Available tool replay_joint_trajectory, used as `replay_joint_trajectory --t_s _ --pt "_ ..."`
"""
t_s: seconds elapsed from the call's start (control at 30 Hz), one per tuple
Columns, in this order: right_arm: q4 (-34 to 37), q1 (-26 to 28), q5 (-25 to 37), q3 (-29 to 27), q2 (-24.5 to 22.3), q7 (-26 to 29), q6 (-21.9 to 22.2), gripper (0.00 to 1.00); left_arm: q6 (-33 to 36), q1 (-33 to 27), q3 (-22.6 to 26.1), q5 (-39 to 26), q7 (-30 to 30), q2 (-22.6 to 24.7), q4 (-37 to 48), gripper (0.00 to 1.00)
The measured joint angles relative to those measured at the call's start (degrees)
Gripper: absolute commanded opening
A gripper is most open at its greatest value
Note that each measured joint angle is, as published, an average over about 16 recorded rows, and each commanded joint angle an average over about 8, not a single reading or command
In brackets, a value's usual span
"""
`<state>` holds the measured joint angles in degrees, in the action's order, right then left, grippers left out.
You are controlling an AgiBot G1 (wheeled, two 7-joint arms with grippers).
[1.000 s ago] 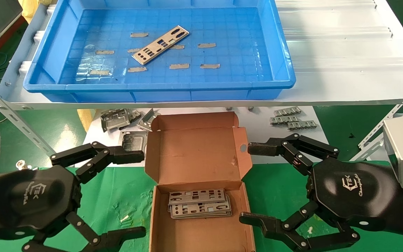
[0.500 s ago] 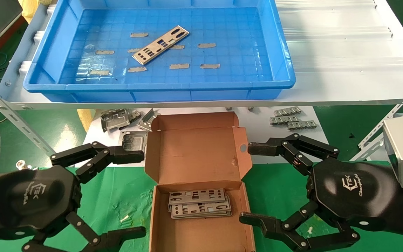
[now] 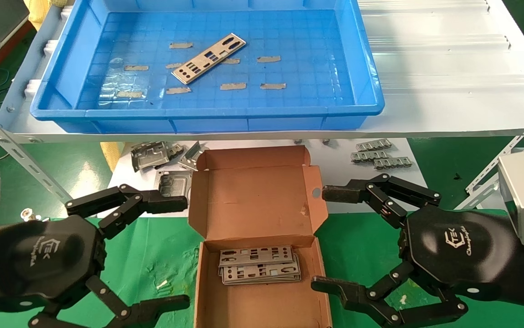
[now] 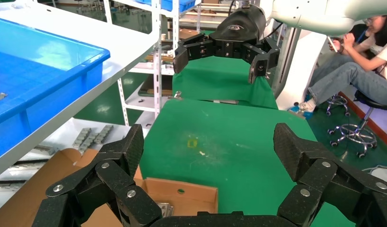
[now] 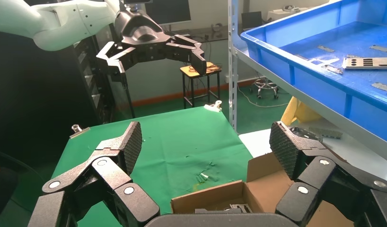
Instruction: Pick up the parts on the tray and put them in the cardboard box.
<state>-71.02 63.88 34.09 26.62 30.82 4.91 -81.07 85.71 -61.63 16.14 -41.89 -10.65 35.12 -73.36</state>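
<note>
Clearly, head view: one part (image 3: 208, 58) lying in the tray (image 3: 362, 68) at upper centre, stack in the cardboard box (image 3: 262, 300) below, left gripper (image 3: 171, 255) and right gripper (image 3: 326, 239) flanking it, both wide and empty. Left wrist view: wide fingers (image 4: 127, 151) above the box corner, probably ready for reaching. Right wrist view: the same spread, tray at upper right.

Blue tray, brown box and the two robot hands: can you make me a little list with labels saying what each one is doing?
tray: on the white shelf, one part lying in it among tape strips
cardboard box: open, on the green table, stack of parts inside
left gripper: open, empty, left of the box
right gripper: open, empty, right of the box
</note>
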Motion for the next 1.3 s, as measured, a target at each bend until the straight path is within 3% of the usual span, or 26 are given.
replay_joint_trajectory --t_s 1.3 --pt "0.0 0.0 0.0 0.0 0.0 0.0 0.0 1.00 0.0 0.0 0.0 0.0 0.0 0.0 0.0 1.00"
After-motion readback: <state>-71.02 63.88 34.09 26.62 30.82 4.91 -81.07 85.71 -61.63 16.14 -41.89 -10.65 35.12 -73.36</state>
